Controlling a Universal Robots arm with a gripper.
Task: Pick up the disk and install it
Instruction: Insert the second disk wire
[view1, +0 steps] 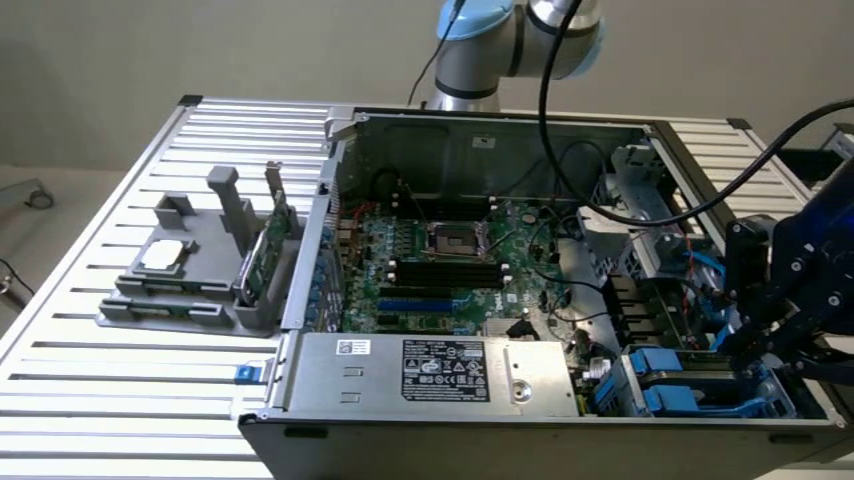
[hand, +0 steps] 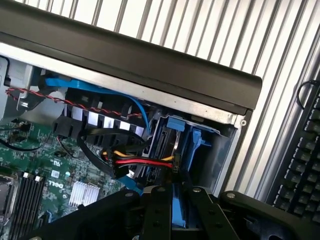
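Gripper (view1: 763, 345) clamped on the black cable connector, held at the drive bay (hand: 214, 150) in a corner of the computer case (view1: 427, 440), with the blue-framed disk already in the bay.

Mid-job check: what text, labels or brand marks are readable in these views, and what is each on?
"DELL": white print on the green motherboard, wrist view.
Power supply label: printed lines too small to read.
Small white sticker beside it: too small to read.
Keyboard keys: legends cannot be read.
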